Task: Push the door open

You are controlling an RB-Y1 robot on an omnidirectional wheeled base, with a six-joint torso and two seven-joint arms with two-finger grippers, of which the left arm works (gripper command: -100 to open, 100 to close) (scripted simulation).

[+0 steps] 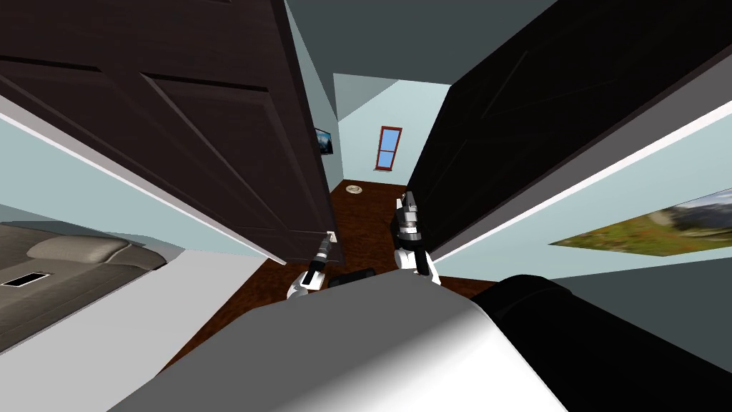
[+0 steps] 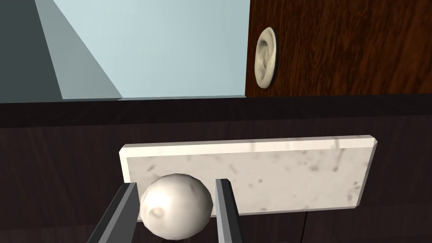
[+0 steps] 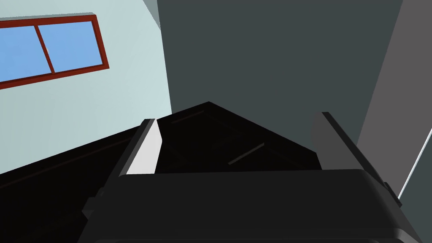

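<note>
Door [image 1: 214, 129], dark brown panelled wood, stands ajar at the robot's left front. It carries a white marbled plate [image 2: 274, 177] with a round white knob [image 2: 176, 206]. Left gripper [image 2: 176, 184] clamps the knob's sides. Right gripper [image 1: 407, 204] is raised, its jaws wide apart and empty. Floor [image 1: 364, 214] is reddish-brown wood; walls [image 1: 357, 114] are pale blue.

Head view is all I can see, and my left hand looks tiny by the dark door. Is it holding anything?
Observer: Yes, the left gripper is shut on a round white knob.
Operator: What is the knob stuck on?
Observer: A pale speckled plate on the dark door.
Operator: And my right hand?
Observer: The right gripper is open, holding nothing.
</note>
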